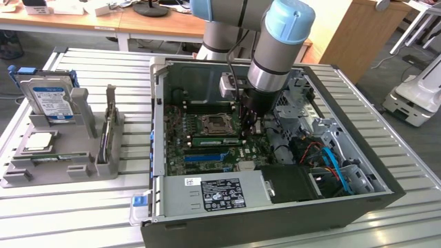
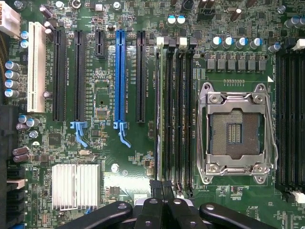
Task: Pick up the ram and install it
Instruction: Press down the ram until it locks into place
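The ram (image 1: 216,140) is a long green stick with a white label. It stands on edge in a memory slot beside the processor socket (image 1: 215,124) inside the open computer case. In the wrist view the ram (image 2: 162,109) shows edge-on as a thin strip in the slot nearest the blue expansion slot (image 2: 120,76). My gripper (image 1: 251,123) hangs inside the case by the ram's end on the exterior view's right. Its black fingertips (image 2: 156,187) are pressed together over that end of the ram, with nothing between them. Whether they touch the ram I cannot tell.
A grey holder tray (image 1: 69,173) on the exterior view's left carries a hard drive with a blue label (image 1: 49,97), a square silver processor (image 1: 39,140) and an upright card (image 1: 109,126). The case holds a power supply (image 1: 214,194) and cables (image 1: 327,155). A white robot base (image 1: 420,98) stands at the right.
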Robot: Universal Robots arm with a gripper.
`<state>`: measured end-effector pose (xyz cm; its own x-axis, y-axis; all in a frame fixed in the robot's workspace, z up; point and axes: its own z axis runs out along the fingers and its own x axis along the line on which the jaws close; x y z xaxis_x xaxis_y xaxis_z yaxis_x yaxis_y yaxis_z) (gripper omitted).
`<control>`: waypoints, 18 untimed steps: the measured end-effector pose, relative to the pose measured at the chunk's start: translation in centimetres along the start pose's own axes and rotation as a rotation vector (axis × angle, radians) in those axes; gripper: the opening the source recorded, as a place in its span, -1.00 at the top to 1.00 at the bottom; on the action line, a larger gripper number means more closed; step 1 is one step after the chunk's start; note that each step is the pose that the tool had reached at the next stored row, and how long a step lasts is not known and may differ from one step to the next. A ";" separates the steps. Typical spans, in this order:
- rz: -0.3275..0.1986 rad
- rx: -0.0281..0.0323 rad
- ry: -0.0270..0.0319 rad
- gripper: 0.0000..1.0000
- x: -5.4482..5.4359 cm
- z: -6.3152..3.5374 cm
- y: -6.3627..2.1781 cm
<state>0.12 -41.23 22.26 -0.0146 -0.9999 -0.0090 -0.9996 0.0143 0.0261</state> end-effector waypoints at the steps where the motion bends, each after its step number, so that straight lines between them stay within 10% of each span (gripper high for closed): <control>1: 0.000 0.0001 -0.0001 0.79 0.0 0.02 0.00; 18: 0.000 -0.0001 0.0000 0.79 0.0 -0.97 0.03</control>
<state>0.12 -41.23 23.23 -0.0146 -0.9999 -0.0090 -0.9996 0.0144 0.0262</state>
